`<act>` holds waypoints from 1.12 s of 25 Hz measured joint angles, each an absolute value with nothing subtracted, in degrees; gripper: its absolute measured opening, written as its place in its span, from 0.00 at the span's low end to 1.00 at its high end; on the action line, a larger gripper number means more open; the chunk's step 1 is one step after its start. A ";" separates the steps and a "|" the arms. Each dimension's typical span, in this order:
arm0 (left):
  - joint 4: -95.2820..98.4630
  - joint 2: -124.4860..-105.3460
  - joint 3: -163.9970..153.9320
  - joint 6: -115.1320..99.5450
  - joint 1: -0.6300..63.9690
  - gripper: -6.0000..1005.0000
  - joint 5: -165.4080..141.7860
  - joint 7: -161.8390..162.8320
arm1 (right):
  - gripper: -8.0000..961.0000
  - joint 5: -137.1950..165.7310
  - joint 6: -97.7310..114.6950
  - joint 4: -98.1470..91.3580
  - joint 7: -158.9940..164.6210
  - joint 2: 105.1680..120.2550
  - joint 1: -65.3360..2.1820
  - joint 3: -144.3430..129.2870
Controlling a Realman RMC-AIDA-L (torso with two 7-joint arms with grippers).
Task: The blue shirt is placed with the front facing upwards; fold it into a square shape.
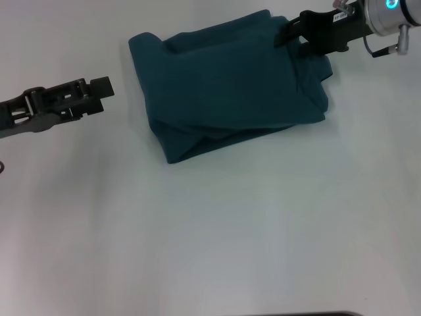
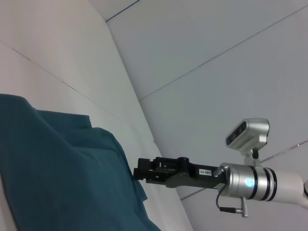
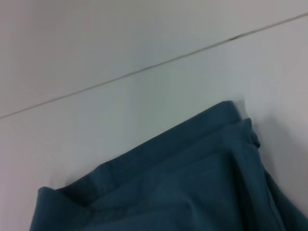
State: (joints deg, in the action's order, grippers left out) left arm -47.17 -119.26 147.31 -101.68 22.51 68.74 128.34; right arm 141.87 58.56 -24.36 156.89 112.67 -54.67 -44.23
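Your left claw (image 1: 104, 87) hangs above the bare white bench (image 1: 217, 250), well apart from the cloth; its arm is cut off at the frame edge, and you cannot tell from any view whether its fingers are parted. Right of it, the blue shirt (image 1: 227, 89) lies folded into a rough, rumpled square, lettering and collar hidden. At its far right corner your right claw (image 1: 293, 34) is open over the shirt's edge, fingertips parted and in plain view.

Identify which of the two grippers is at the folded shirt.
The right gripper, at the far right corner of the blue shirt; the left gripper hangs apart over bare table.
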 joint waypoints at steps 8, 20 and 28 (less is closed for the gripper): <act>-47.17 -119.35 147.30 -101.70 22.68 0.93 68.73 128.31 | 0.59 141.78 54.34 -22.79 157.05 114.57 -54.19 -44.30; -47.21 -119.35 147.92 -102.19 22.54 0.93 68.73 128.19 | 0.53 140.25 52.96 -22.77 155.80 115.81 -53.90 -43.82; -47.10 -119.21 147.98 -102.33 22.81 0.93 68.73 128.16 | 0.49 137.47 53.63 -22.90 153.94 115.69 -53.04 -44.20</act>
State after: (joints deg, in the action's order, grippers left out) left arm -47.10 -119.21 147.98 -102.33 22.81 68.73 128.16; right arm 137.47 53.63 -22.90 153.94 115.69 -53.04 -44.20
